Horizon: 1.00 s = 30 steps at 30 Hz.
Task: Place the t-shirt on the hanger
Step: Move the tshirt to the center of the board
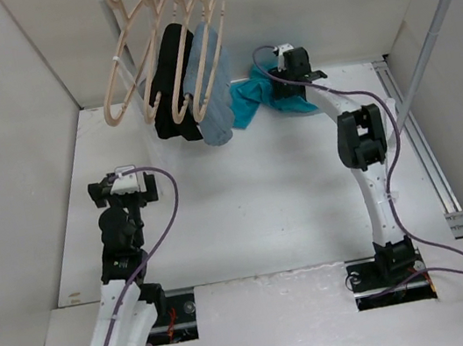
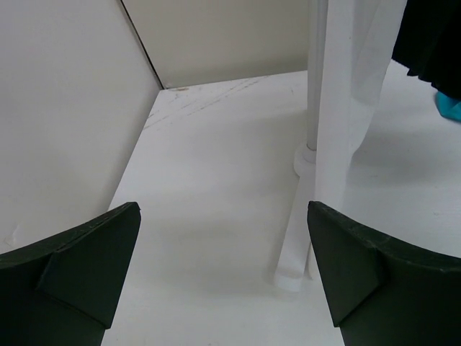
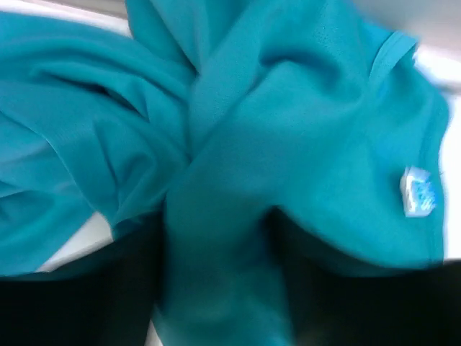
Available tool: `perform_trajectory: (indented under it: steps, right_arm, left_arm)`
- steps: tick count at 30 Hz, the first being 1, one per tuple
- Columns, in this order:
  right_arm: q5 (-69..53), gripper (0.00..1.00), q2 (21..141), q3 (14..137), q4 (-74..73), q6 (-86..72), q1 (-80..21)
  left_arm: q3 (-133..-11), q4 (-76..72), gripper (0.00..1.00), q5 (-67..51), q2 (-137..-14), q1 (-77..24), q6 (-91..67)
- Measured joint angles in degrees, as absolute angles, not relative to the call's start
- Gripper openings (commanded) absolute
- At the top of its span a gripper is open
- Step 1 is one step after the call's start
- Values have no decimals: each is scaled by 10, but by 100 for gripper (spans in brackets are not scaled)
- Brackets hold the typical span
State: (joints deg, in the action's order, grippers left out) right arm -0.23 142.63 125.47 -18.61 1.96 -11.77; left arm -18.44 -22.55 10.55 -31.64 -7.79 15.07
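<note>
Risk of crumpled teal cloth t-shirt [image 3: 302, 137] slipping from right gripper [image 3: 216, 288] still closing on it at one o'clock; left gripper [image 2: 223, 274] released at nine o'clock.

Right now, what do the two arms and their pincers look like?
The left arm and right arm match: white link shells, black joint housings, and a thin purple cable looping loosely alongside each. The left pincer and right pincer are black with a white block; the left's fingers are dark, matte wedges.
</note>
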Motion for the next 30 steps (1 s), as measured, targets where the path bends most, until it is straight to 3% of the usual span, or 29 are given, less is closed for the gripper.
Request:
perform_trajectory:
  steps: [1,2,4,11,18,19,21,22,23,26,30]
  right_arm:
    - [-6,41,1435,1266,-197,14,-119]
    - [-13,21,1437,1263,-206,11,-120]
    - [-26,0,1425,1227,-206,5,-121]
    - [-87,0,1259,971,-173,34,-137]
    - [-203,0,1084,724,-172,101,-240]
    - [-215,18,1063,694,-173,108,-260]
    - [-237,40,1027,644,-175,119,-294]
    - [-253,61,1016,628,-175,123,-303]
    - [-259,67,1001,606,-173,116,-314]
    - [-274,99,956,558,-159,109,-316]
    - [-253,100,896,542,-161,101,-309]
  left_arm:
    - [-186,-225,100,107,-325,-78,152]
    - [-189,-225,100,108,-333,-78,154]
    - [-196,-225,100,110,-349,-78,162]
    - [-227,-216,100,80,-389,-78,187]
    - [-267,-215,100,28,-434,-78,191]
    - [-269,-215,100,20,-439,-78,192]
    - [-275,-212,100,4,-450,-80,194]
    - [-281,-207,100,-4,-456,-81,195]
    - [-288,-201,100,-12,-462,-82,195]
    - [-320,-174,100,-29,-483,-89,195]
    - [-359,-143,100,-43,-505,-101,194]
